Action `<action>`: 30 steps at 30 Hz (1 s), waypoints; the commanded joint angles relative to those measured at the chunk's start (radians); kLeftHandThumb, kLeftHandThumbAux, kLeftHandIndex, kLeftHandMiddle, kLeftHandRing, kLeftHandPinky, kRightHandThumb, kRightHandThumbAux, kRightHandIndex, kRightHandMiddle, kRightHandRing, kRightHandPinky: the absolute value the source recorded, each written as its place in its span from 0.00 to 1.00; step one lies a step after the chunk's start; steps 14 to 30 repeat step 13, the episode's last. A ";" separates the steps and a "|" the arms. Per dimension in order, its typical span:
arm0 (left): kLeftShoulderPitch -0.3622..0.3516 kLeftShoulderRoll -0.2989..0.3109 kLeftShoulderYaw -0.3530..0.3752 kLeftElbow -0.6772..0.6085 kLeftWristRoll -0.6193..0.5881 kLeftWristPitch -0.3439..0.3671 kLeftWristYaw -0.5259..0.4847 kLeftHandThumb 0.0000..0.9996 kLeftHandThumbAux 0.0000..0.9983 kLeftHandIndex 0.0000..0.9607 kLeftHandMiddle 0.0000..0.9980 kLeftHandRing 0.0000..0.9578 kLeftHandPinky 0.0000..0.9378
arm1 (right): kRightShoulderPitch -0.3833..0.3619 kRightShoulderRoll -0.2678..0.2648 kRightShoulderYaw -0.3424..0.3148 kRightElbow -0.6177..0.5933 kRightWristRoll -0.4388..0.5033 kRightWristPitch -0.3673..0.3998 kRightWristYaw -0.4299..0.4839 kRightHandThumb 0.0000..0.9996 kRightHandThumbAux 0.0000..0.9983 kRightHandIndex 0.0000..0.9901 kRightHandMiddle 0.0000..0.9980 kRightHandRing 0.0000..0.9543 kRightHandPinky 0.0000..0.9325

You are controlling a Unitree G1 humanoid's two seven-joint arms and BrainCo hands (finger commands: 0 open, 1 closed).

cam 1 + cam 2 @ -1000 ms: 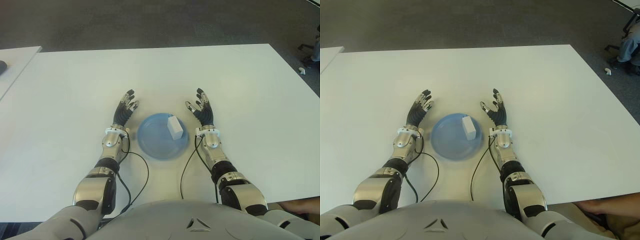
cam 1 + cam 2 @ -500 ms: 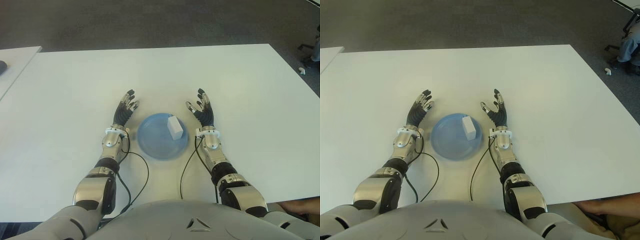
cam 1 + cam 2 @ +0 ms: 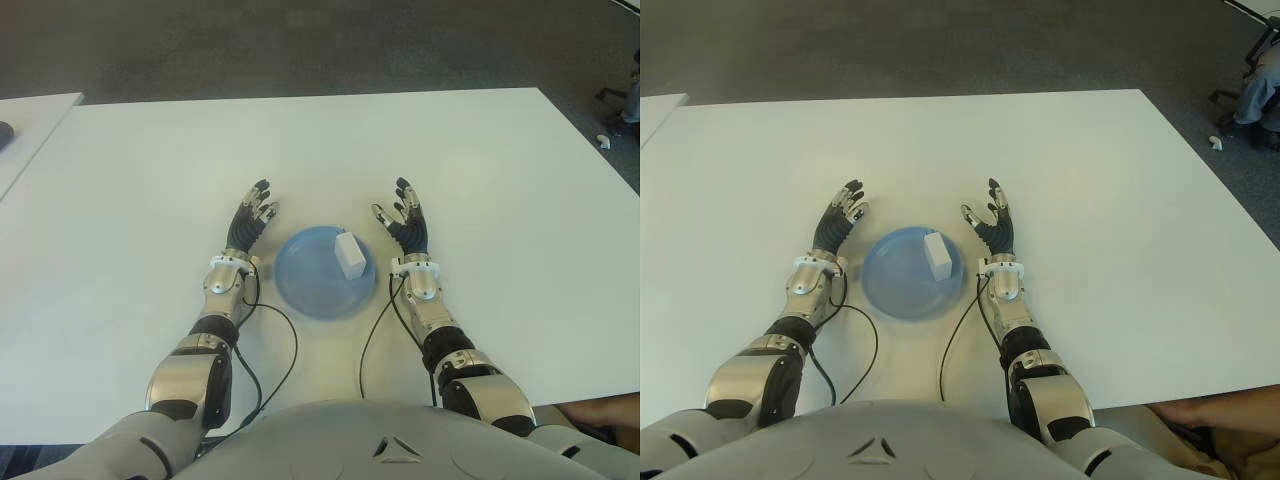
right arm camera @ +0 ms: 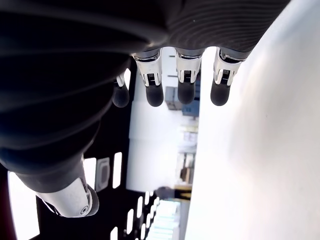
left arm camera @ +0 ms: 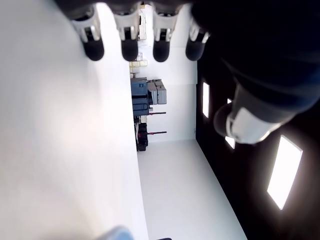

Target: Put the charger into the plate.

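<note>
A white block-shaped charger lies inside the round blue plate, toward its right side, on the white table. My left hand shows just left of the plate with its fingers straight and spread, holding nothing. My right hand shows just right of the plate, fingers extended and empty too. Neither hand touches the charger or the plate.
Black cables run from both wrists back toward my body near the table's front edge. A second white table stands at the far left. A person's hand shows at the bottom right corner.
</note>
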 commanded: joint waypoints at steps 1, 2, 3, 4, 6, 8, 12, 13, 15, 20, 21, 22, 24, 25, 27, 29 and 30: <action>0.080 -0.016 -0.004 0.082 0.004 0.064 -0.013 0.00 0.58 0.00 0.00 0.00 0.00 | 0.117 0.012 0.003 0.073 -0.003 0.079 0.004 0.04 0.71 0.02 0.01 0.00 0.04; 0.080 -0.016 -0.003 0.084 0.003 0.064 -0.014 0.00 0.58 0.00 0.00 0.00 0.00 | 0.117 0.012 0.003 0.075 -0.004 0.078 0.003 0.04 0.71 0.02 0.01 0.00 0.04; 0.080 -0.016 -0.002 0.086 0.002 0.064 -0.015 0.00 0.59 0.00 0.00 0.00 0.00 | 0.116 0.013 0.003 0.080 -0.004 0.076 0.003 0.04 0.71 0.02 0.01 0.00 0.04; 0.080 -0.016 -0.002 0.088 0.002 0.064 -0.015 0.00 0.59 0.00 0.00 0.00 0.00 | 0.116 0.014 0.003 0.083 -0.004 0.075 0.003 0.04 0.71 0.02 0.01 0.00 0.04; 0.080 -0.017 0.000 0.091 0.000 0.065 -0.017 0.00 0.59 0.00 0.00 0.00 0.00 | 0.117 0.014 0.004 0.087 -0.006 0.073 0.001 0.04 0.71 0.02 0.01 0.01 0.04; 0.078 -0.017 0.001 0.094 0.000 0.067 -0.019 0.00 0.59 0.00 0.00 0.00 0.00 | 0.115 0.015 0.004 0.093 -0.007 0.073 -0.001 0.03 0.71 0.03 0.01 0.01 0.04; 0.071 -0.017 0.007 0.107 -0.007 0.076 -0.033 0.00 0.59 0.00 0.00 0.00 0.00 | 0.107 0.014 0.003 0.115 -0.007 0.069 -0.003 0.03 0.71 0.03 0.01 0.01 0.04; 0.069 -0.016 0.008 0.110 -0.008 0.077 -0.036 0.00 0.59 0.00 0.00 0.00 0.00 | 0.105 0.014 0.003 0.119 -0.007 0.068 -0.003 0.03 0.72 0.03 0.01 0.01 0.04; 0.069 -0.016 0.008 0.110 -0.008 0.077 -0.036 0.00 0.59 0.00 0.00 0.00 0.00 | 0.105 0.014 0.003 0.119 -0.007 0.068 -0.003 0.03 0.72 0.03 0.01 0.01 0.04; 0.069 -0.016 0.008 0.110 -0.008 0.077 -0.036 0.00 0.59 0.00 0.00 0.00 0.00 | 0.105 0.014 0.003 0.119 -0.007 0.068 -0.003 0.03 0.72 0.03 0.01 0.01 0.04; 0.069 -0.016 0.008 0.110 -0.008 0.077 -0.036 0.00 0.59 0.00 0.00 0.00 0.00 | 0.105 0.014 0.003 0.119 -0.007 0.068 -0.003 0.03 0.72 0.03 0.01 0.01 0.04; 0.069 -0.016 0.008 0.110 -0.008 0.077 -0.036 0.00 0.59 0.00 0.00 0.00 0.00 | 0.105 0.014 0.003 0.119 -0.007 0.068 -0.003 0.03 0.72 0.03 0.01 0.01 0.04; 0.069 -0.016 0.008 0.110 -0.008 0.077 -0.036 0.00 0.59 0.00 0.00 0.00 0.00 | 0.105 0.014 0.003 0.119 -0.007 0.068 -0.003 0.03 0.72 0.03 0.01 0.01 0.04; 0.069 -0.016 0.008 0.110 -0.008 0.077 -0.036 0.00 0.59 0.00 0.00 0.00 0.00 | 0.105 0.014 0.003 0.119 -0.007 0.068 -0.003 0.03 0.72 0.03 0.01 0.01 0.04; 0.069 -0.016 0.008 0.110 -0.008 0.077 -0.036 0.00 0.59 0.00 0.00 0.00 0.00 | 0.105 0.014 0.003 0.119 -0.007 0.068 -0.003 0.03 0.72 0.03 0.01 0.01 0.04; 0.069 -0.016 0.008 0.110 -0.008 0.077 -0.036 0.00 0.59 0.00 0.00 0.00 0.00 | 0.105 0.014 0.003 0.119 -0.007 0.068 -0.003 0.03 0.72 0.03 0.01 0.01 0.04; 0.069 -0.016 0.008 0.110 -0.008 0.077 -0.036 0.00 0.59 0.00 0.00 0.00 0.00 | 0.105 0.014 0.003 0.119 -0.007 0.068 -0.003 0.03 0.72 0.03 0.01 0.01 0.04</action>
